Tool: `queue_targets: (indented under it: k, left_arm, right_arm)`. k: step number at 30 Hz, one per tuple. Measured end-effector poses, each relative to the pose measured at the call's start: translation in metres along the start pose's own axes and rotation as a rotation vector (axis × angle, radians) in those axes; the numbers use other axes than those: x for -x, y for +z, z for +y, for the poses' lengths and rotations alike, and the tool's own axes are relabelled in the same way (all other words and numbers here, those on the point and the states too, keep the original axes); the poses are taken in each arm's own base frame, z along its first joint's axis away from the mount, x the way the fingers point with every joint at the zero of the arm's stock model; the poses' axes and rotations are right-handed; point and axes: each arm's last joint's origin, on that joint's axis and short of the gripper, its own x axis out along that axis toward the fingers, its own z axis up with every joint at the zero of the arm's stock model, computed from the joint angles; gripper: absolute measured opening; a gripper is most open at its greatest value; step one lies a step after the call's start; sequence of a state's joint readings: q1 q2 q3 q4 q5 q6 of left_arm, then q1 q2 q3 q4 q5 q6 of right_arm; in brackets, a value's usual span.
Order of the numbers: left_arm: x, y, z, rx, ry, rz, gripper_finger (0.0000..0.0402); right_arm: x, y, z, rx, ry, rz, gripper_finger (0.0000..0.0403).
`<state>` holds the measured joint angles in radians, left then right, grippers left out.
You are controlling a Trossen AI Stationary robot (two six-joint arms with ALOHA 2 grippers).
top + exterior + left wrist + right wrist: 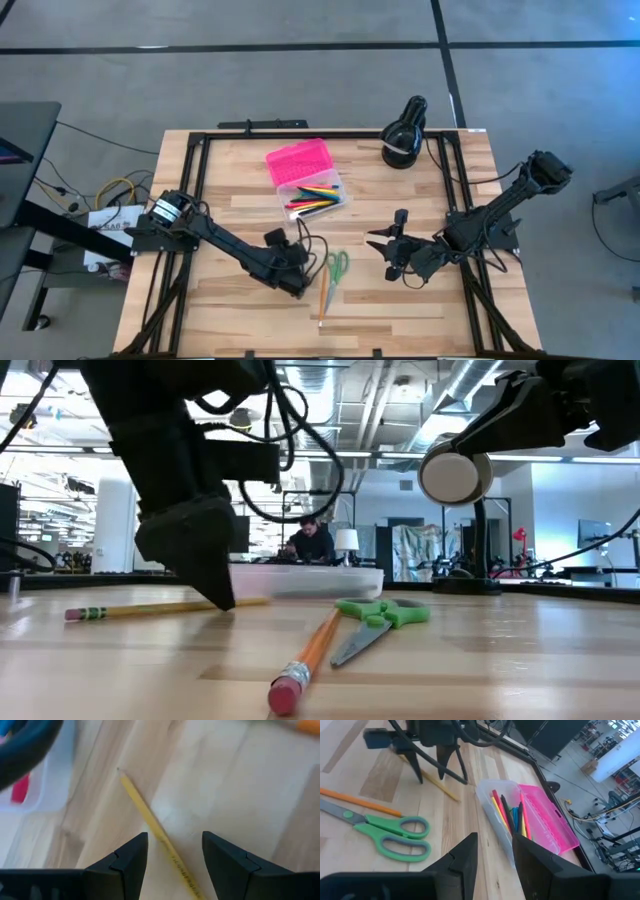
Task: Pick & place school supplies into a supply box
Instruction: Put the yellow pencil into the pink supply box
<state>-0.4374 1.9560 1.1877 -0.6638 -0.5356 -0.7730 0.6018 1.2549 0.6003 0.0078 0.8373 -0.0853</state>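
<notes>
Bright even overhead light; left wrist view blurred.

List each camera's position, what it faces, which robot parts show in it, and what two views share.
High view: overhead, straight down on the wooden table; both arms show.
Low view: table height, facing the room; left tool shows.
Left wrist view: looks past the open left tool at a yellow pencil.
Right wrist view: looks past the open right tool at the pink-lidded clear box.
Shared: green-handled scissors in right wrist, low and high views.

Open supply box [305, 178] beside scissors [337, 268]
</notes>
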Motion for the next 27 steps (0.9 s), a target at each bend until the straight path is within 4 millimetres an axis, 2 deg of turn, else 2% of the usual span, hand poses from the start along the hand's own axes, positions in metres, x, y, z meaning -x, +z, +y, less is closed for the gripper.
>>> queue_targets:
  k: [11, 16, 27]
  left_arm:
    - [0.0, -0.004, 0.004, 0.03, 0.031, 0.04, 0.0183]
    - [0.0, -0.006, 0.009, 0.075, 0.032, 0.121, 0.0183]
    - [-0.016, 0.011, 0.031, 0.07, -0.133, 0.338, 0.0183]
  right_arm:
    - [0.0, 0.0, 0.0, 0.0, 0.001, 0.0, 0.0116]
    - [0.0, 0.0, 0.0, -0.008, 0.001, 0.0, 0.0116]
    - [0.0, 0.0, 0.0, -0.011, 0.002, 0.0, 0.0116]
